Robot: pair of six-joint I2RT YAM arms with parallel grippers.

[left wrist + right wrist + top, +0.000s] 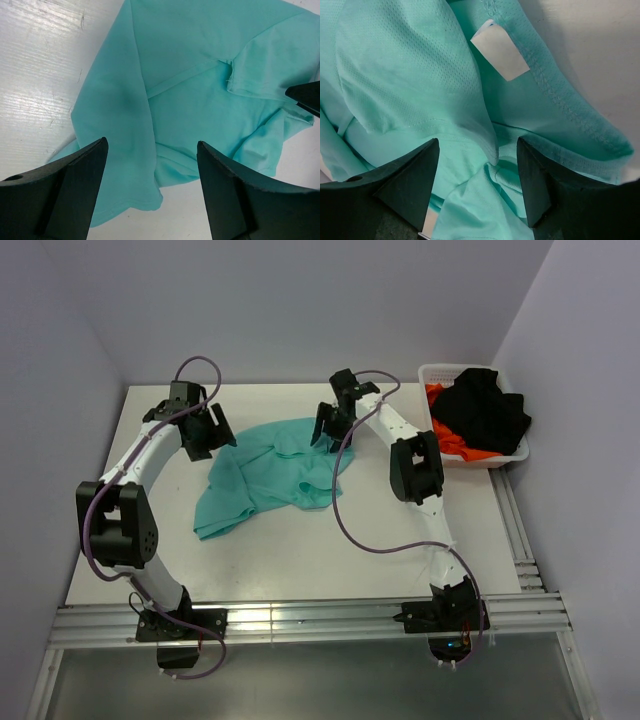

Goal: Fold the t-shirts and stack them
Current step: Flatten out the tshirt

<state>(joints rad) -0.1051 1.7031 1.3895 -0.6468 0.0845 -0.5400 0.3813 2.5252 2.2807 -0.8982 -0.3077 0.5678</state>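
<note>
A crumpled teal t-shirt point(272, 475) lies in the middle of the white table point(300, 560). My left gripper point(213, 433) is open at the shirt's left upper edge; in the left wrist view it point(152, 165) hangs over the shirt's hem point(145, 200) and bare table. My right gripper point(325, 430) is open over the shirt's upper right part; in the right wrist view it point(479, 167) straddles bunched folds point(470, 150) of the shirt, near a white label point(499, 56). Black and orange shirts point(480, 415) lie in a white basket.
The white basket point(432, 375) stands at the table's far right corner. White walls enclose the table at the back and both sides. An aluminium rail point(300, 620) runs along the near edge, by the arm bases.
</note>
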